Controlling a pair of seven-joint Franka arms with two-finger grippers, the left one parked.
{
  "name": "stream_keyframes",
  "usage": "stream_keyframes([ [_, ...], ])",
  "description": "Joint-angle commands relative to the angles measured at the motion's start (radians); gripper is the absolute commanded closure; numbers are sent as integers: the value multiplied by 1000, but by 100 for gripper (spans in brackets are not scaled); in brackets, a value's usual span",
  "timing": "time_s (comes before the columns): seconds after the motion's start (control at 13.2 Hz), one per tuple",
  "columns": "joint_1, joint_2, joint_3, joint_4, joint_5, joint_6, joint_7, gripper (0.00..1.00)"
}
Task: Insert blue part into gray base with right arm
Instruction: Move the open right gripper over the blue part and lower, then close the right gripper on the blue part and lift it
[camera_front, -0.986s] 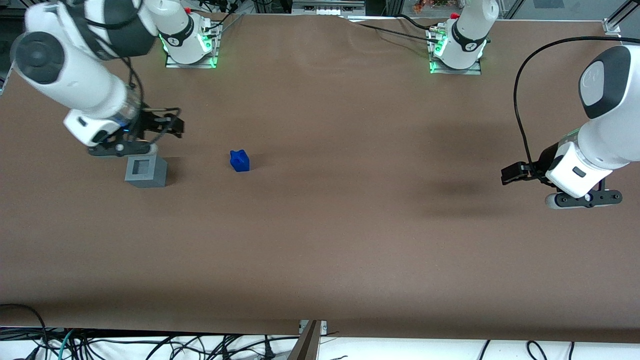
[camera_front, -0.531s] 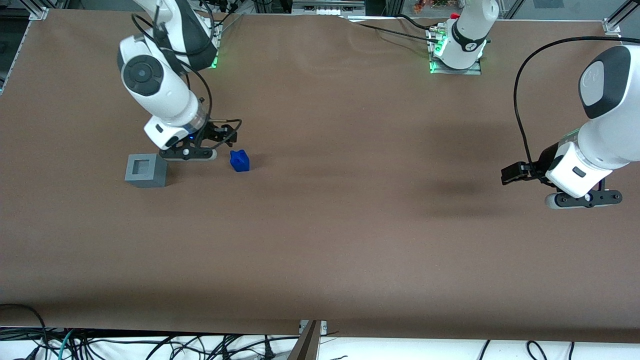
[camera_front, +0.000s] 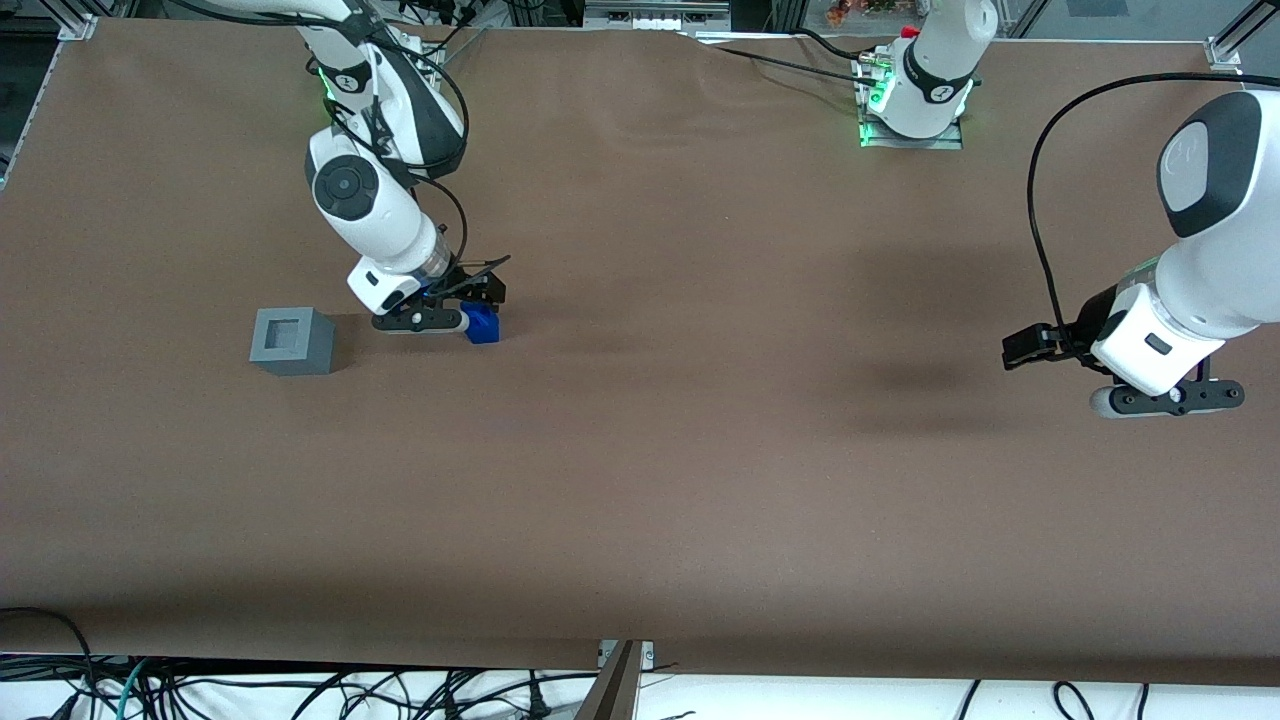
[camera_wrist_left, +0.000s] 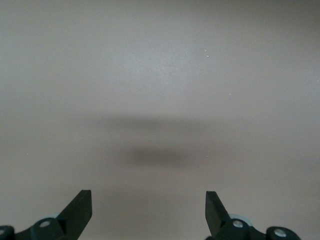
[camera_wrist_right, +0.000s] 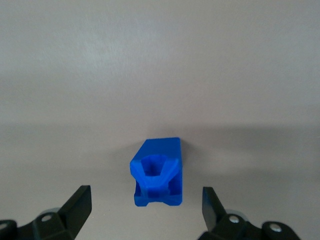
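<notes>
Base (camera_front: 291, 340), gray and cubic, stands on the table (camera_front: 700, 480) toward the working arm's end, its square socket facing up and empty. Beside it, toward the parked arm's end and well apart from it, the right arm (camera_front: 375, 215) reaches down to the part (camera_front: 484, 325), a small blue block resting on the table. Gripper (camera_front: 470, 300) hangs just above the part, partly covering it in the front view. In the right wrist view the gripper (camera_wrist_right: 145, 205) is spread wide, one finger on each side of the part (camera_wrist_right: 157, 172) with clear space between each finger and the block; nothing is held yet.

Judged from its look, the part is rigid moulded plastic: light, stiff, unlikely to deform or break under a firm pinch, but smooth enough to slip or twist if caught near an edge. The raised, irregular feature on its top offers no good purchase. The two flat side walls facing the fingers seem the best hold, taken low and centred so the block stays square for the socket. Base is also light-looking and may shift if the part is pressed in off-centre.
</notes>
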Motion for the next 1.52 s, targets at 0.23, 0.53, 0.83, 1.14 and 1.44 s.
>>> stream_keyframes([
  [0.23,23,52,-1,-2,-156,42,128,4],
  [0.53,23,73,-10,0,-191,50,129,12],
  [0.83,51,103,-27,1,-198,119,149,17],
  [1.14,51,104,-36,1,-215,117,148,66],
  [1.44,51,95,-41,3,-216,111,140,82],
])
